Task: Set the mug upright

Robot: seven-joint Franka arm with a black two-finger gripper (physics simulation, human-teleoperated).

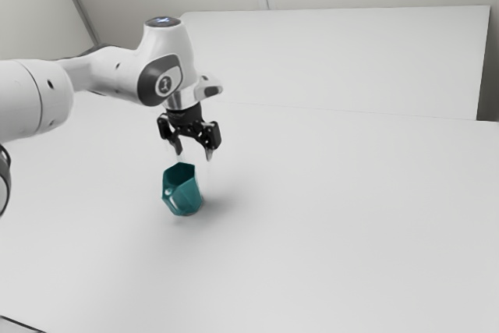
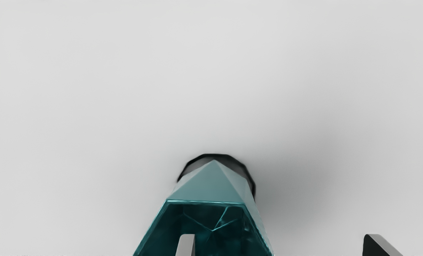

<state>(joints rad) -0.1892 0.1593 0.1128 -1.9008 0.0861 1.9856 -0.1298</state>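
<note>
One black two-finger gripper (image 1: 194, 155) is held open, its two fingers spread wide, above the mug. By the wrist view, one finger is set over the mouth and the other out beside the wall. One teal, faceted, glossy mug (image 1: 187, 199) is stood upright on one white, smooth tabletop (image 1: 351, 216), toward the exterior view's left; its mouth is turned up and its handle toward that left. The gripper is carried by one white-and-black jointed arm (image 1: 109, 72). Two small marks are borne on its dark covers, too small to be read.
</note>
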